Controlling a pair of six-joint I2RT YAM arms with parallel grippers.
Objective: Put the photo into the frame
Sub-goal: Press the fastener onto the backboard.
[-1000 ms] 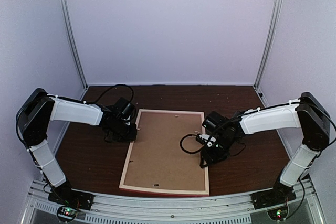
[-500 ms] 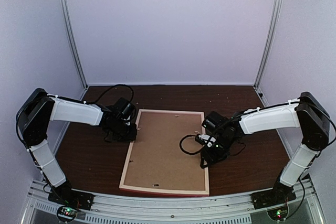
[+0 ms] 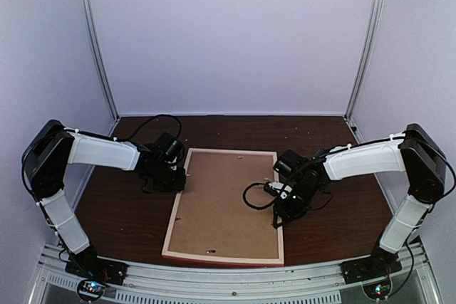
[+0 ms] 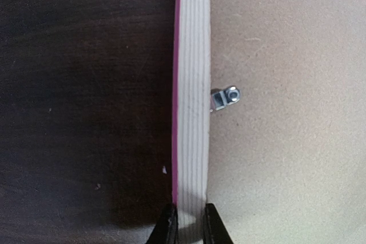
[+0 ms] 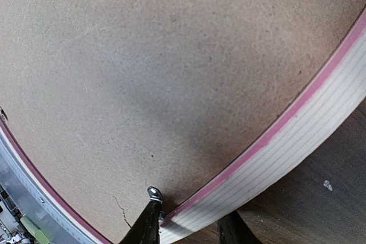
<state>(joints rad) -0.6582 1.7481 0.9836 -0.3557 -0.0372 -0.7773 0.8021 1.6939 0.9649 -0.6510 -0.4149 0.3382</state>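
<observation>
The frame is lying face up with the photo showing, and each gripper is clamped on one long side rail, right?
Not face up. The frame lies back up: the top external view shows only the brown backing board inside it. The rest holds only in part: the left gripper clamps one long side rail, but the right gripper is still part open around the other.

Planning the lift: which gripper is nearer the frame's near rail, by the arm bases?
Right. The right gripper straddles the right rail of the frame past halfway down; the left gripper straddles the left rail nearer the far corner.
</observation>
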